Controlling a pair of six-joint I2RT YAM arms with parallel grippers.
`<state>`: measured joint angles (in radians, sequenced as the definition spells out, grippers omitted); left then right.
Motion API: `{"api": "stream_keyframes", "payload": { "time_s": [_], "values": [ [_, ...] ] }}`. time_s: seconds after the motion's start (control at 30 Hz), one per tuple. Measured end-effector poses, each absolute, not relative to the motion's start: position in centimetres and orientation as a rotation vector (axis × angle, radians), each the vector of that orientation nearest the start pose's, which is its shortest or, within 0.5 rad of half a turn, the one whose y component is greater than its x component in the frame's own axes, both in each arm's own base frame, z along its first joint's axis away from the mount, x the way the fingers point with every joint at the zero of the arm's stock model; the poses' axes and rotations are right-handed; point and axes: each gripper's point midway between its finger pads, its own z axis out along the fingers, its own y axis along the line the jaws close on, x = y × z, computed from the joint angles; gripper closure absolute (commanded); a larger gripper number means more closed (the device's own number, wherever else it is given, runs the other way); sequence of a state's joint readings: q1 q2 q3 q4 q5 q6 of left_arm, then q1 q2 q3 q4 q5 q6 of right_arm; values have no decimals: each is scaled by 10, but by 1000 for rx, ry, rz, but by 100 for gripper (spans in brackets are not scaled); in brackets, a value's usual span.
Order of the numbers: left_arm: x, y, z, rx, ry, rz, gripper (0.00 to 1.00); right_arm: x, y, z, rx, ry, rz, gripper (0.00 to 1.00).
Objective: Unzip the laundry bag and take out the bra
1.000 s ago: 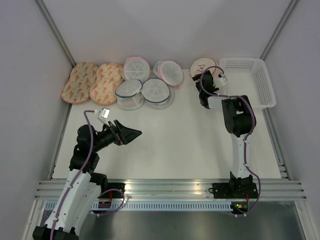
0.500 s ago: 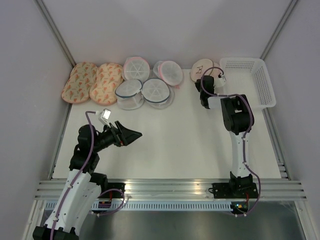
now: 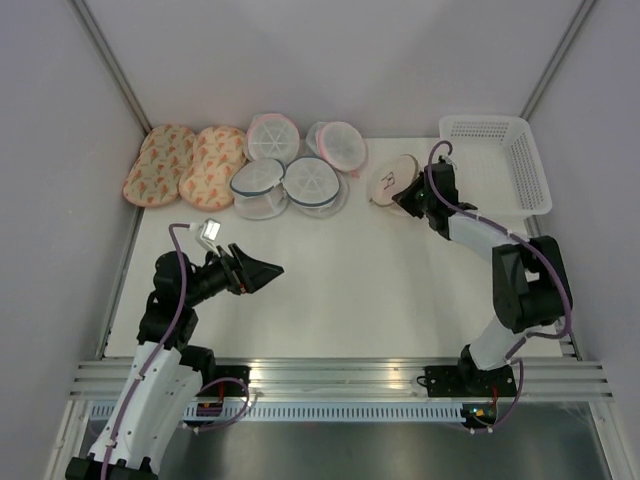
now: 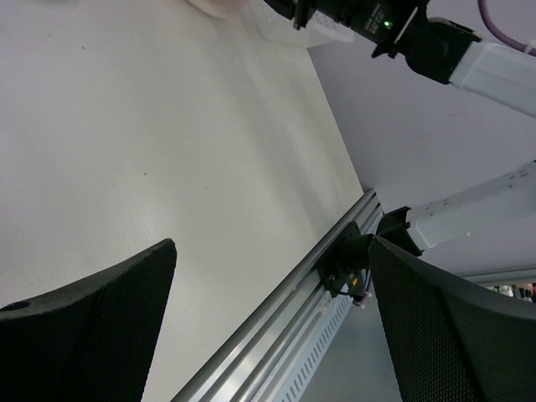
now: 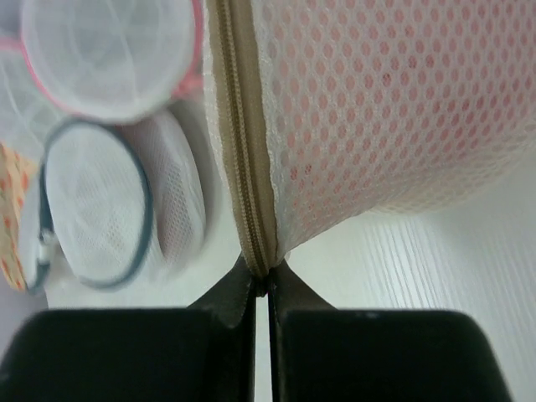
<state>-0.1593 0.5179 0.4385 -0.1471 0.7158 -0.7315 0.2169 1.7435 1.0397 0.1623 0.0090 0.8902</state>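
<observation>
The laundry bag (image 3: 391, 180), a round peach-beige mesh pouch with a black scribble, is tilted up on the table left of the basket. My right gripper (image 3: 409, 197) is shut on its edge. In the right wrist view the fingertips (image 5: 260, 285) pinch the lower end of the tan zipper band (image 5: 243, 142), and the mesh (image 5: 394, 100) bulges to the right. The bra is hidden inside; only a pink tint comes through the mesh. My left gripper (image 3: 264, 268) hovers open over the table's near left part, its fingers (image 4: 92, 318) wide apart with nothing between them.
A white plastic basket (image 3: 515, 160) stands at the back right. Along the back lie white mesh pouches with grey-blue rims (image 3: 285, 185) and pink rims (image 3: 272, 135), and at the back left two orange-patterned pouches (image 3: 185, 165). The metal rail (image 3: 340, 375) runs along the near edge.
My right gripper has shut on the laundry bag's zipper edge and drawn the bag forward and left, away from the basket, tilting it. The left arm has not moved.
</observation>
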Motion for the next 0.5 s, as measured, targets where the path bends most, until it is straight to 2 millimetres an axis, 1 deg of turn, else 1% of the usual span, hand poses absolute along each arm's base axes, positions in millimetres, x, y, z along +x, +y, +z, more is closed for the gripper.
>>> {"api": "stream_keyframes", "payload": {
  "time_s": [0.1, 0.17, 0.27, 0.33, 0.4, 0.5],
  "values": [
    [192, -169, 212, 7, 1926, -1256, 0, 422, 140, 110, 607, 2212, 644, 100],
    [195, -169, 208, 6, 1931, -1257, 1, 383, 141, 104, 535, 2308, 654, 100],
    [199, -172, 193, -1, 1968, -1275, 0, 319, 141, 93, 445, 2447, 686, 100],
    [200, -177, 181, 5, 2001, -1300, 0, 286, 143, 91, 389, 2507, 733, 99],
    [197, -188, 167, 31, 2044, -1341, 1, 259, 148, 92, 328, 2545, 804, 100],
    [187, -211, 155, 125, 2098, -1410, 0, 229, 154, 93, 259, 2591, 890, 100]
  ]
}}
